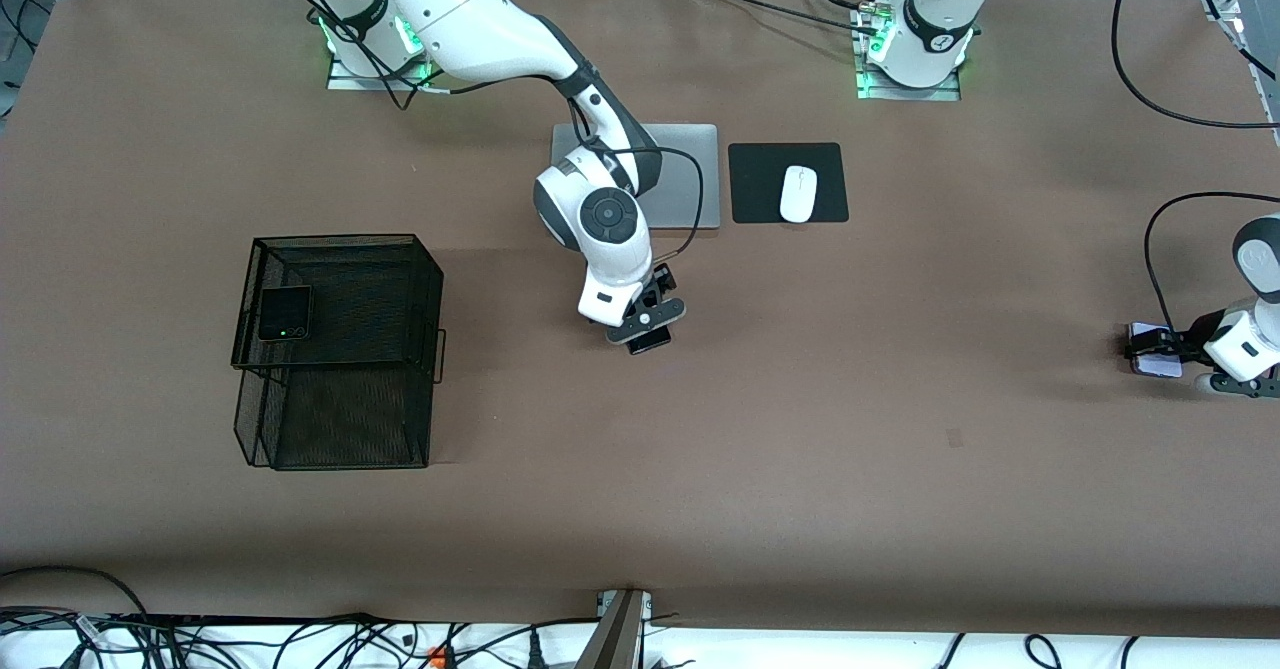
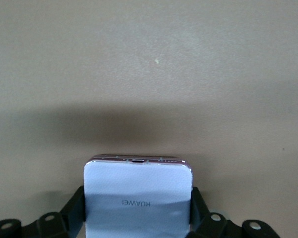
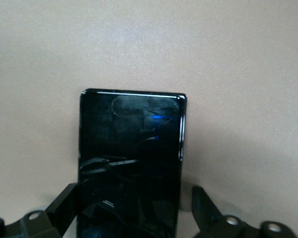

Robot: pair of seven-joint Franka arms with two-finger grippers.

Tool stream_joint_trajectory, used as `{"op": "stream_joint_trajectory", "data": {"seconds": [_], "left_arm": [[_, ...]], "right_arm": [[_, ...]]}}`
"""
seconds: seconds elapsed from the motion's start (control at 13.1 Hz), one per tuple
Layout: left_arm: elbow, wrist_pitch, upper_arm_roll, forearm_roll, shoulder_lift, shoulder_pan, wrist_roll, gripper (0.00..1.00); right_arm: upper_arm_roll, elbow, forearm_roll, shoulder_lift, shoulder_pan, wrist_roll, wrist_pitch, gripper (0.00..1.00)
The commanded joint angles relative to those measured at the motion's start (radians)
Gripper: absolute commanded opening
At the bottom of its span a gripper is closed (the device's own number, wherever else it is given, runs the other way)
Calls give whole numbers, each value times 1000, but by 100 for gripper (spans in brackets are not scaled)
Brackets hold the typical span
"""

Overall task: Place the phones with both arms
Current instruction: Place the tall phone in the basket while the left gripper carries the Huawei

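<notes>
Mesh basket (image 1: 340, 349) sits lowest in the front view, flip phone (image 1: 285, 312) already on its upper tier. Right hand (image 1: 648, 327): fingers apart around the black slab (image 3: 131, 163), long axis running straight out from my wrist, slab apparently flat on the brown worktop (image 1: 800, 449); basket lies toward my arm's end, path unobstructed. Left hand (image 1: 1160, 349) clamped on the lavender phone (image 2: 138, 198), well apart from the basket.

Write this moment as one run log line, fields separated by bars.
left gripper: shut on lavender-white Huawei phone | right gripper: around black slab phone, grip unclear | flip phone: in mesh basket
</notes>
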Motion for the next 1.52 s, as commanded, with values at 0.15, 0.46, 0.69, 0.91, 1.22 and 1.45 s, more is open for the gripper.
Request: {"op": "stream_joint_trajectory", "data": {"seconds": [0.15,0.46,0.69,0.91,1.22,1.45], "left_arm": [[14,-196,-94,-21,-103,-3,27,9],[33,-368,-209,-21,-185,-5,-100,9],[89,-550,-350,-11,-188,-26,-306,9],[129,-628,-381,-15,-188,-170,-478,9],[134,-617,-380,-21,-174,-412,-611,9],[133,-487,-377,-58,-141,-599,-815,10]], "right_arm": [[5,4,13,1,0,-3,17,29],[2,16,10,-74,-1,26,-81,0],[-48,109,10,-141,-6,55,-317,0],[-85,116,12,-264,-62,57,-481,0],[-229,29,9,-420,-108,11,-684,0],[-368,-223,7,-554,-108,-107,-584,0]]}}
